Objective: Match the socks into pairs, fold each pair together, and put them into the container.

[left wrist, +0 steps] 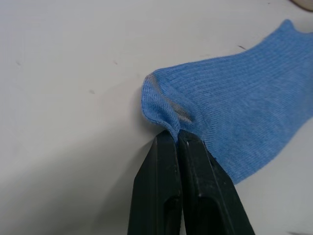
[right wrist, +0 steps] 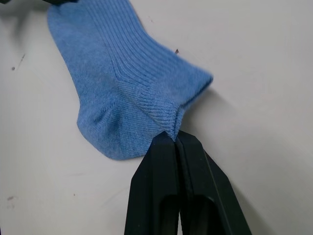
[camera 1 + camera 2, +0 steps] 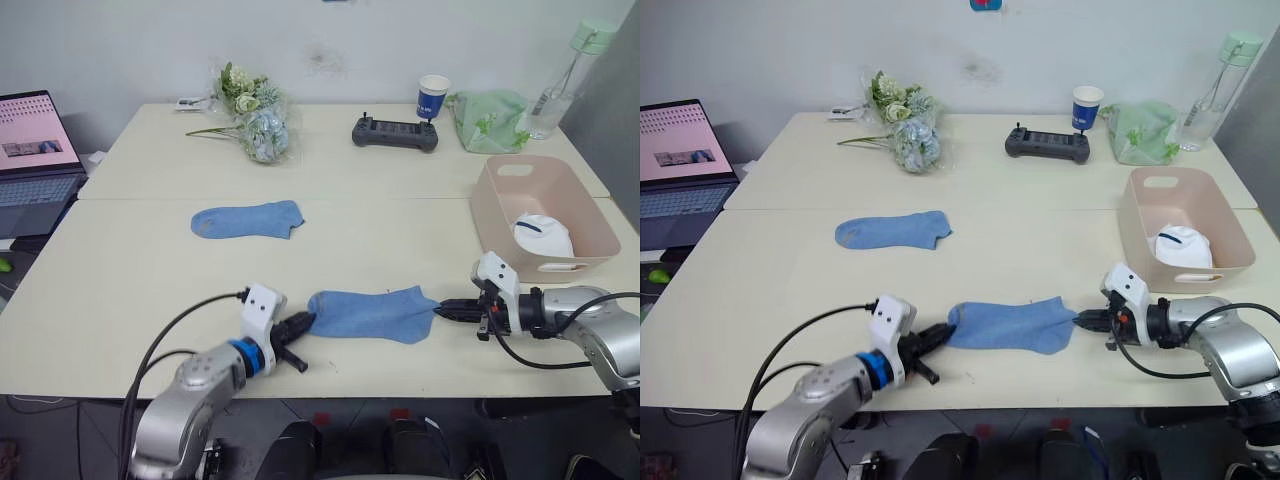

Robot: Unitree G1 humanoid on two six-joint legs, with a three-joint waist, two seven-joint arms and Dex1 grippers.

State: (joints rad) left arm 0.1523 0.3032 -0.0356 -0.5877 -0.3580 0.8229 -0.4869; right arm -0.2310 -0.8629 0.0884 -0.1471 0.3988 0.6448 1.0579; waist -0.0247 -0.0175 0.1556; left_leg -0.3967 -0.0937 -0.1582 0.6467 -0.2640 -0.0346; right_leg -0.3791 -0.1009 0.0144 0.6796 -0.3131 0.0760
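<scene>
One white pair [image 3: 543,236] lies in the container [image 3: 500,215]. Both tools, left [image 3: 302,324] and right [image 3: 447,309], pinch the near blue sock [image 3: 372,314] flat on the bench [image 3: 130,290]; its mate [image 3: 246,219] lies well apart, unfolded.

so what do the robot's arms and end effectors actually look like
Both arms are silver-grey metal with rounded casings and black cables looping along them. Each wrist carries a white boxy block. The left arm has a blue ring behind it. The left end effector and right end effector each have two slim black tapering fingers.
</scene>
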